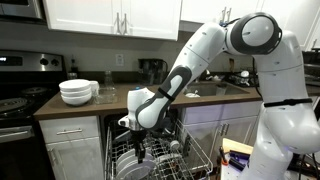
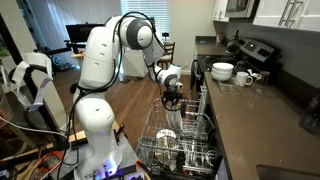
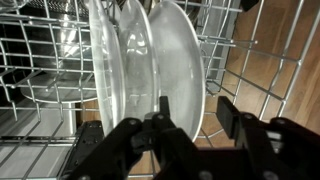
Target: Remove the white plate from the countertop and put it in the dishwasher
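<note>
Gripper [image 3: 193, 115] low in the dishwasher rack [image 3: 262, 50], and in the wrist view its fingers [image 3: 160, 114] stand apart, astride the lower rim of the white plate [image 3: 178, 60]. That plate is upright on edge among the wire tines, just beside a second plate [image 3: 108, 75]. Whether the fingers touch the rim, I cannot tell. In both exterior views the arm [image 1: 200, 50] bends down over the pulled-out rack, and stacked white bowls [image 1: 78, 91] sit on the counter [image 1: 115, 104].
</note>
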Controlling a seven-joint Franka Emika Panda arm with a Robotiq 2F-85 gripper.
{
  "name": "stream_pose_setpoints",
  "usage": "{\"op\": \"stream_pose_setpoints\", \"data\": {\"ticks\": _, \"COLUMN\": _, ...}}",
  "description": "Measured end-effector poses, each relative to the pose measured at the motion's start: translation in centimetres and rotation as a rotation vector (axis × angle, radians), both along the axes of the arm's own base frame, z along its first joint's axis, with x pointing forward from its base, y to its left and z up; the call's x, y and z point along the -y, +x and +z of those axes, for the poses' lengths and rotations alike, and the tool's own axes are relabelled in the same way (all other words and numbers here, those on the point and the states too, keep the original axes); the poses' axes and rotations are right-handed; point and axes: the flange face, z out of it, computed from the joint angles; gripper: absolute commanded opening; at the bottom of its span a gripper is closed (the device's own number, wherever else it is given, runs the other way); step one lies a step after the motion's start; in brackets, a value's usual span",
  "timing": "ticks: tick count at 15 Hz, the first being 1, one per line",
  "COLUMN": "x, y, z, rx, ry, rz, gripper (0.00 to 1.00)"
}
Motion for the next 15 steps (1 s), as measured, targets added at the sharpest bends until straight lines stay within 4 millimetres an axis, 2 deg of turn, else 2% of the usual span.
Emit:
{"op": "stream_pose_setpoints", "data": {"ticks": 1, "x": -0.3, "y": 0.0, "z": 0.4, "rx": 0.008, "ry": -0.014, "rz": -0.001, "gripper": 0.91}}
{"op": "stream_pose_setpoints", "data": {"ticks": 3, "x": -1.2, "y": -0.1, "z": 1.6, "rx": 0.024, "ry": -0.042, "rz": -0.002, "gripper": 0.98}}
{"op": "stream_pose_setpoints", "data": {"ticks": 6, "x": -2.9, "y": -0.4, "z": 4.1, "rx": 0.065, "ry": -0.077, "rz": 0.01, "gripper": 1.0}}
{"op": "stream_pose_setpoints", "data": {"ticks": 12, "x": -6.2, "y": -2.2, "z": 10.9, "rx": 0.217, "ry": -0.124, "rz": 0.046, "gripper": 1.0}}
{"op": "stream_pose_setpoints", "data": {"ticks": 13, "x": -6.4, "y": -2.5, "z": 11.5, "rx": 0.225, "ry": -0.124, "rz": 0.047, "gripper": 1.0}}
{"op": "stream_pose_setpoints", "data": {"ticks": 15, "x": -6.4, "y": -2.5, "z": 11.4, "rx": 0.223, "ry": -0.124, "rz": 0.046, "gripper": 1.0}}
